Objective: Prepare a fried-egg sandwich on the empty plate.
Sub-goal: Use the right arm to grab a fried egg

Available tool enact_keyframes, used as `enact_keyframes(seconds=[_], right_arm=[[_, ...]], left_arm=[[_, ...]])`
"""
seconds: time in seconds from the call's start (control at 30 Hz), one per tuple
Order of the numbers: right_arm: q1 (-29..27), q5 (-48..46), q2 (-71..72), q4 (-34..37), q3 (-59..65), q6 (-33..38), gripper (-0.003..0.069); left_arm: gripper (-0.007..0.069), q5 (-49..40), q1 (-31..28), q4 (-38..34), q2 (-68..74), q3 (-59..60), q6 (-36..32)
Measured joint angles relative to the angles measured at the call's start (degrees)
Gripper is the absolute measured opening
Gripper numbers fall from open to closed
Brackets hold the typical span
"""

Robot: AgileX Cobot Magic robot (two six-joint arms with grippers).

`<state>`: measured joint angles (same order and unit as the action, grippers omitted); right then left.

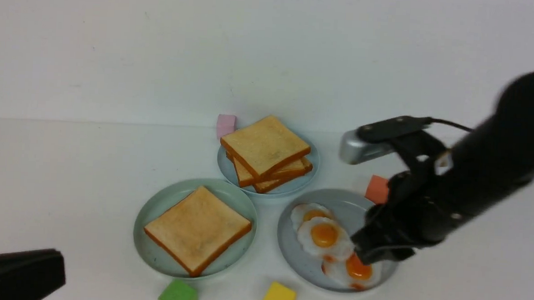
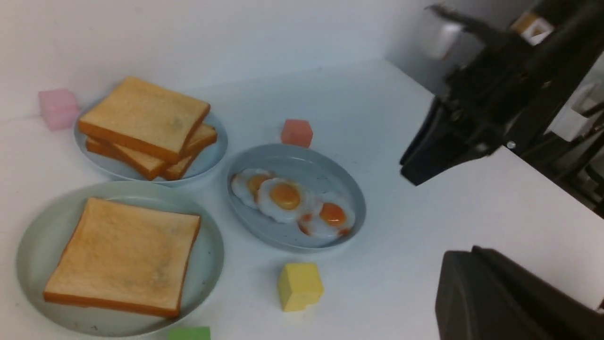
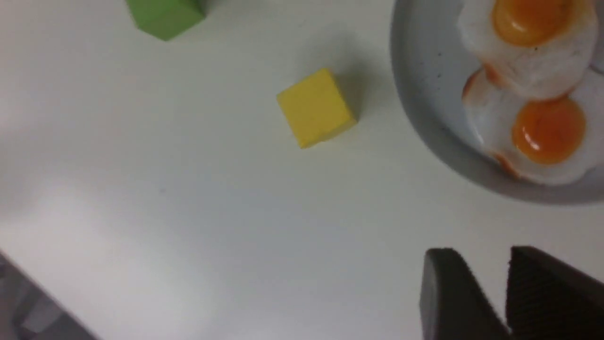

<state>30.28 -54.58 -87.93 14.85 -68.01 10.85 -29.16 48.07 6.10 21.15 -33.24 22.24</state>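
One toast lies on the mint plate; egg and top slice remain to add. The right gripper, fingers partly open and empty, hangs over the eggs; the left gripper is shut.

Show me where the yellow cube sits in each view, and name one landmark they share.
Front view: the yellow cube is at the bottom edge, right of the green cube, on the robot's side of the grey-blue egg plate.
Left wrist view: yellow cube, close beside the grey-blue egg plate.
Right wrist view: yellow cube, between the green cube and the grey-blue egg plate.
Shared landmark: the grey-blue egg plate.
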Motion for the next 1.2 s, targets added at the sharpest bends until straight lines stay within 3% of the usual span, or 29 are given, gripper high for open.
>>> enact_keyframes(seconds=[0.17, 0.4, 0.73, 1.2], right_arm=[[5.2, -0.1, -8.9, -11.4, -6.1, -4.9, 0.0447], [10.2, 3.0, -16.0, -25.1, -9.4, -11.5, 0.0645], [11.3, 10.2, -24.4, -35.6, -9.9, -15.1, 0.0668], [11.3, 14.7, -29.5, -39.9, -10.9, -17.2, 0.0664]], left_arm=[[-0.0013, 0.7, 0.0, 3.0, -0.1, 0.2, 0.6], [-0.0013, 0.8, 0.0, 3.9, -0.1, 0.2, 2.1], [-0.0013, 1.0, 0.0, 4.0, -0.1, 0.2, 2.2], [-0.0013, 1.0, 0.0, 3.8, -0.1, 0.2, 2.3]])
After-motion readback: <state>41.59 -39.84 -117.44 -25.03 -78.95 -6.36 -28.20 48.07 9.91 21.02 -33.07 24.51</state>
